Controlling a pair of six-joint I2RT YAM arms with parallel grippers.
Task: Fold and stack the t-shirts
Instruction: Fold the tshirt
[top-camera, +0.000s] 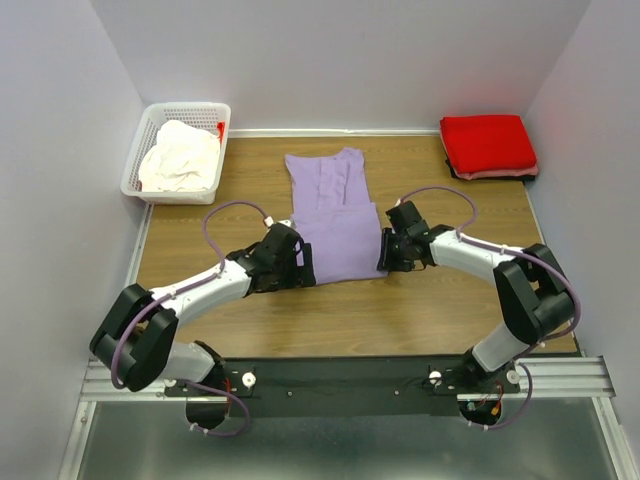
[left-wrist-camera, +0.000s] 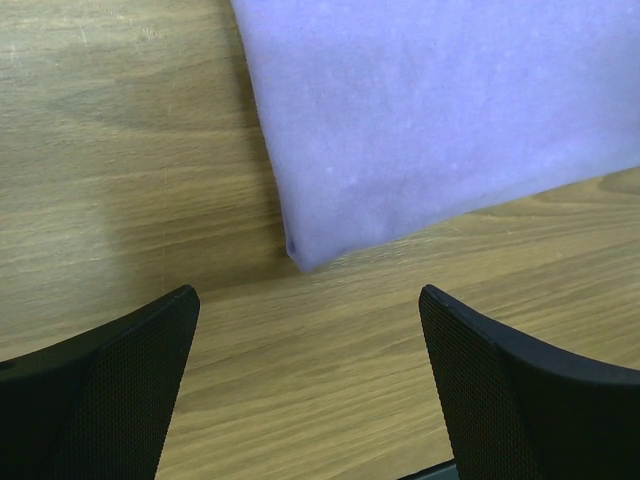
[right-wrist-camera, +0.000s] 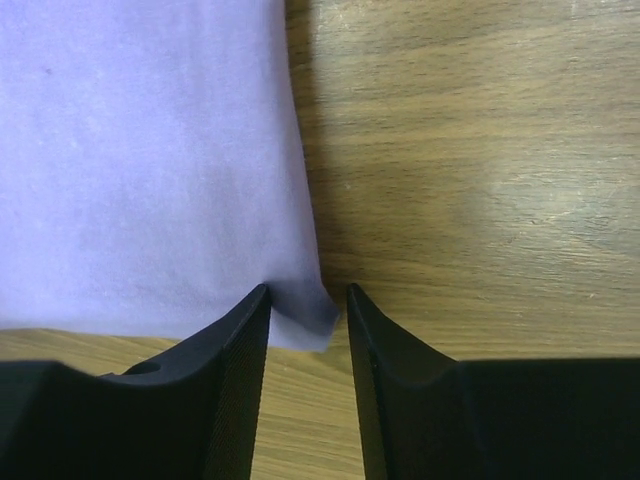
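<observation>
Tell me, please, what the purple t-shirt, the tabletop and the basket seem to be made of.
Purple t-shirt: soft matte knit cloth, probably cotton; it folds and shows fine fuzz. Tabletop: wood or wood-look laminate, with grain and slight sheen. Basket: white plastic, likely; moulded lattice walls.

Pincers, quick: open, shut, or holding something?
Left pincer: wide open, holding nothing.
Right pincer: part open around the lavender t-shirt's corner; whether it grips cannot be told.
</observation>
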